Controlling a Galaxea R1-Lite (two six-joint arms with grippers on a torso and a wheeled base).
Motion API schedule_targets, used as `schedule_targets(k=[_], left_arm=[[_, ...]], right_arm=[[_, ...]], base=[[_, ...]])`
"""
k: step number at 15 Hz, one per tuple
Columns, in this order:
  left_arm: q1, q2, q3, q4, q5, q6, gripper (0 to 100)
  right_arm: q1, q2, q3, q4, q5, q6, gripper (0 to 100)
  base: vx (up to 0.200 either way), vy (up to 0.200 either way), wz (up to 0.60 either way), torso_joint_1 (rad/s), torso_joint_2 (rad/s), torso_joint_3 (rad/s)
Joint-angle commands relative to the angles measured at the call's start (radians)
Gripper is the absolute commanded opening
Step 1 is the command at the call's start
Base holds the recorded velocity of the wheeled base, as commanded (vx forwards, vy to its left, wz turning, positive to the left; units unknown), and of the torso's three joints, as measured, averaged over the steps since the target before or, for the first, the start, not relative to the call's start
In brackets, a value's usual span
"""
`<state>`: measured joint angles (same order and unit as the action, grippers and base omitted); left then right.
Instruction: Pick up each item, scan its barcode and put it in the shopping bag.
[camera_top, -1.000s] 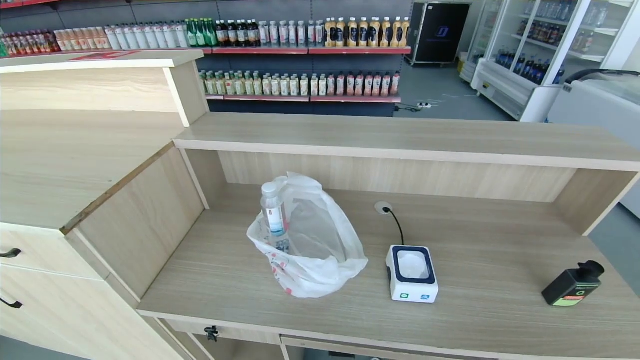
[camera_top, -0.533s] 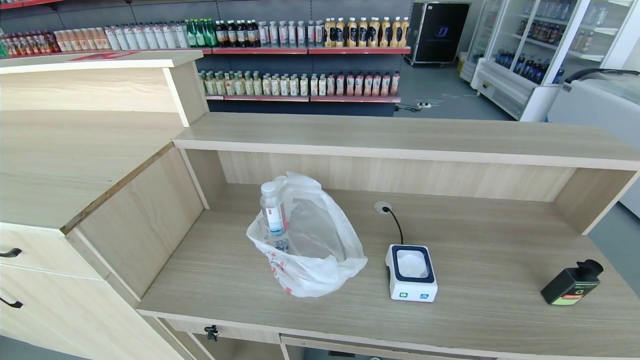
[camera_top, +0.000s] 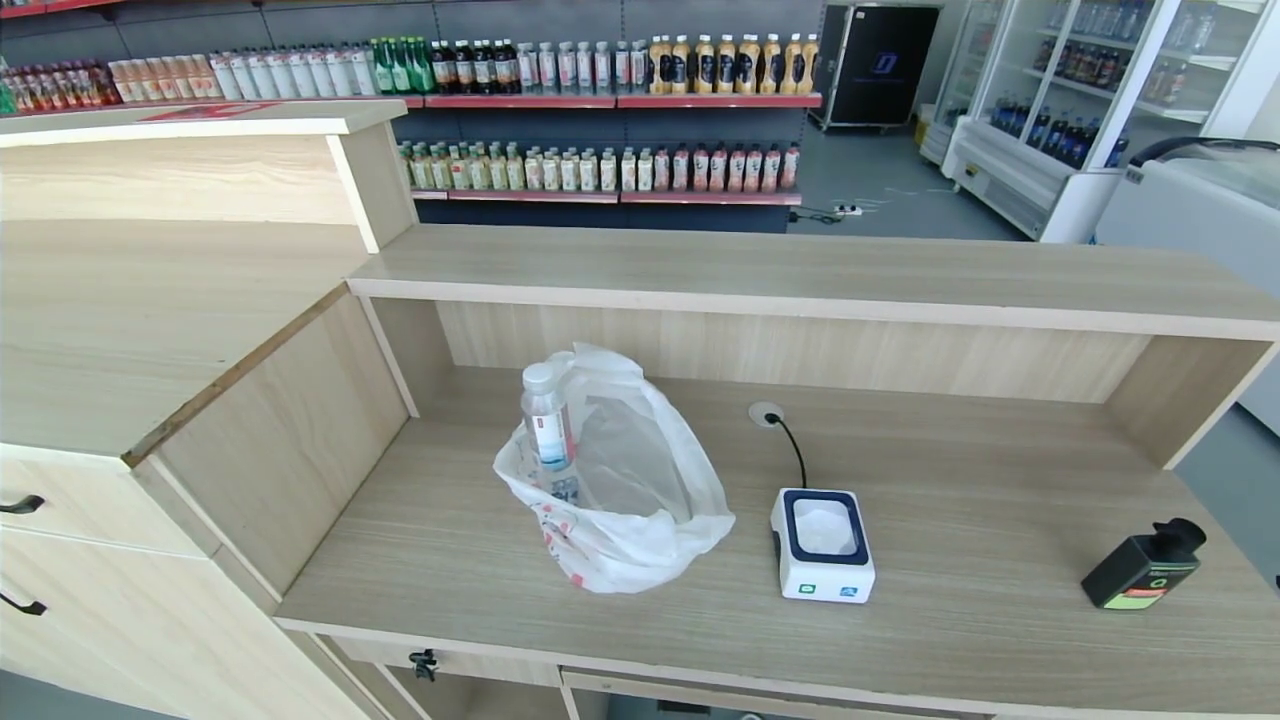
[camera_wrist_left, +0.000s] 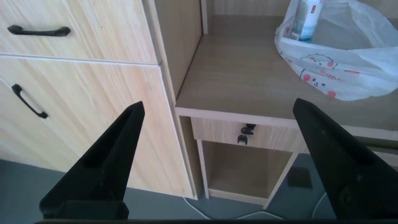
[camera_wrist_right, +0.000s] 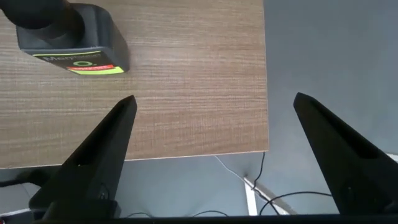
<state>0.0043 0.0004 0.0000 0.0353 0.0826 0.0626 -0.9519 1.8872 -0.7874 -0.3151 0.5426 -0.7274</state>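
Nothing on the surface has moved in the last second; only the head view itself has drifted a touch. The white shopping bag stands open toward the left, with a clear water bottle upright inside it. The scanner sits just right of the bag. The dark bottle lies well apart, near the right end. The left gripper is held high off the near left corner, its fingers spread wide and empty. The right gripper is at the right edge near the dark bottle, its fingers also wide apart.
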Motion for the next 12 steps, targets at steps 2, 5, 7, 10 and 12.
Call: schedule_targets(k=[2,5,7,10,12], left_arm=[[0.0,0.0,0.0,0.0,0.0,0.0,100],[0.0,0.0,0.0,0.0,0.0,0.0,100],[0.0,0.0,0.0,0.0,0.0,0.0,100],[0.0,0.0,0.0,0.0,0.0,-0.001,100],[0.0,0.0,0.0,0.0,0.0,0.0,100]], right_arm=[[0.073,0.035,-0.009,0.001,0.034,0.005,100],[0.136,0.059,-0.01,-0.001,0.05,0.01,100],[0.177,0.079,-0.018,-0.001,0.048,0.01,100],[0.222,0.105,-0.026,-0.024,0.048,0.01,100],[0.243,0.122,-0.024,-0.025,0.048,0.01,100]], base=[[0.0,0.0,0.0,0.0,0.0,0.0],[0.0,0.0,0.0,0.0,0.0,0.0],[0.0,0.0,0.0,0.0,0.0,0.0],[0.0,0.0,0.0,0.0,0.0,0.0],[0.0,0.0,0.0,0.0,0.0,0.0]])
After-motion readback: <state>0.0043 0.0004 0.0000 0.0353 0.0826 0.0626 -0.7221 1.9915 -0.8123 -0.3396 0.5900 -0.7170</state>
